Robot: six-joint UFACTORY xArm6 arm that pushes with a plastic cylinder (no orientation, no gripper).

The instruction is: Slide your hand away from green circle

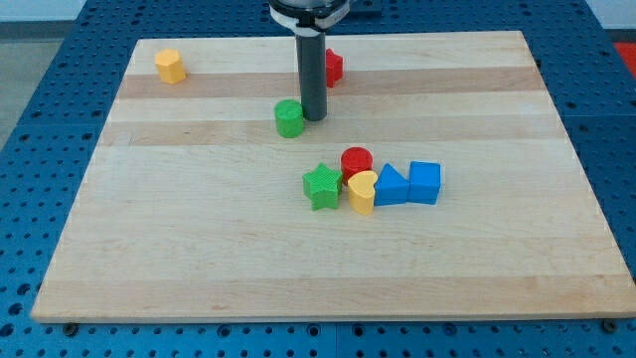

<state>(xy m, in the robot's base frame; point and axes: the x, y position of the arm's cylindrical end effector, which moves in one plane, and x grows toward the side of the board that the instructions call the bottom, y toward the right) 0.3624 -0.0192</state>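
My tip (pixel 314 117), a bare rod with no jaws to spread or pinch, sits just beside the green circle (pixel 289 118) on its right near the wooden board's (pixel 199 249) upper middle, a red block (pixel 333 67) partly hidden behind the rod.

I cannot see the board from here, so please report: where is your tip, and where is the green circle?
My tip down on the board, right beside the green circle, on its right in the view. Red block close behind the rod. Other blocks clustered lower down.
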